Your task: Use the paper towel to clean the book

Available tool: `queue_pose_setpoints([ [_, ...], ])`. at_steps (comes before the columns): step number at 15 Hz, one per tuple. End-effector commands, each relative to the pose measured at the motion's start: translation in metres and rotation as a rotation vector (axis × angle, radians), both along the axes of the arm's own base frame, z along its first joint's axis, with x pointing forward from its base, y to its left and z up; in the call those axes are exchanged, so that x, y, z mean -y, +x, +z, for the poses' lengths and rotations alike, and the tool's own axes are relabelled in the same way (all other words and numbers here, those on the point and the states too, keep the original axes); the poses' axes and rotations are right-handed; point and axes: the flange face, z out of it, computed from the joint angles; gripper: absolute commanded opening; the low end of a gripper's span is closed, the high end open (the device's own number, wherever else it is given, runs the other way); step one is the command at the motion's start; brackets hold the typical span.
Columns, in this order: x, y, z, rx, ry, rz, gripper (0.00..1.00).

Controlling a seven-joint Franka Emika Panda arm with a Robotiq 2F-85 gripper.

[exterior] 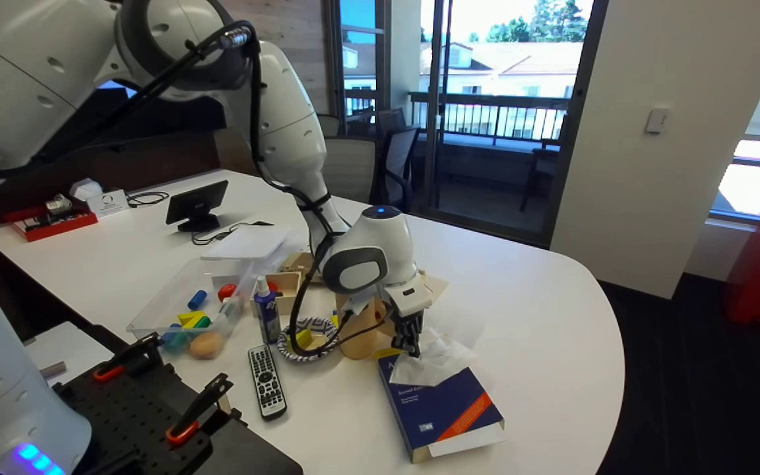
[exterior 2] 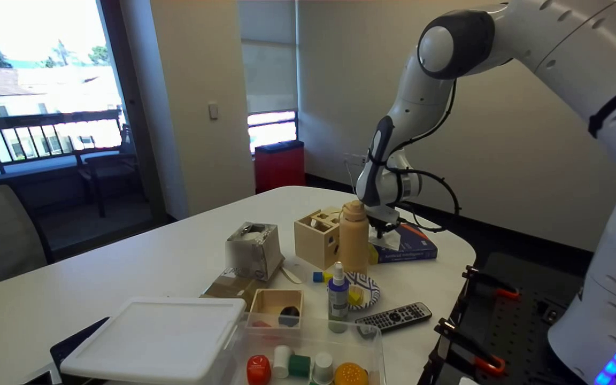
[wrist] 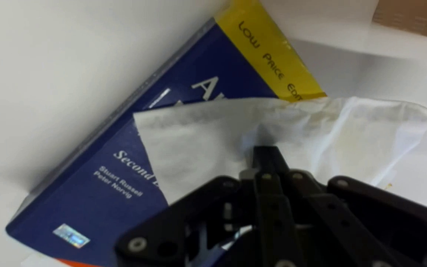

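The blue book with a yellow corner band lies flat on the white table, in both exterior views (exterior: 423,412) (exterior 2: 417,246) and the wrist view (wrist: 98,193). The thin white paper towel lies over part of its cover and hangs past one edge; it shows in both exterior views (exterior: 439,363) (exterior 2: 390,240) and the wrist view (wrist: 198,144). My gripper (exterior: 407,351) points down over the book's yellow-banded end. In the wrist view its fingers (wrist: 267,154) are together and pinch the towel. It also shows in an exterior view (exterior 2: 380,231), small and dark.
A tan bottle (exterior 2: 354,240) and a wooden shape box (exterior 2: 313,243) stand close beside the gripper. A patterned plate (exterior: 317,356), spray bottle (exterior: 266,310), remote (exterior: 266,382) and clear bin (exterior: 149,316) are nearer the robot's base. A tissue box (exterior 2: 254,251) stands behind.
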Motion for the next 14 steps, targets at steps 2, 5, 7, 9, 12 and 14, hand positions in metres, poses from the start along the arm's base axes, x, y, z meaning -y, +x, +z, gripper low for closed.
queue_pose_setpoints([
  [2, 0.011, -0.018, 0.003, -0.011, 0.060, -0.030, 0.00],
  [5, 0.021, -0.031, 0.009, -0.019, 0.084, -0.057, 0.00],
  [7, 0.030, -0.035, 0.012, -0.025, 0.071, -0.079, 0.00],
  [9, 0.039, -0.038, 0.017, -0.038, 0.053, -0.100, 0.00],
  [12, 0.055, -0.051, 0.024, -0.074, 0.031, -0.135, 0.00],
  [14, 0.065, -0.062, 0.027, -0.101, 0.019, -0.162, 0.00],
])
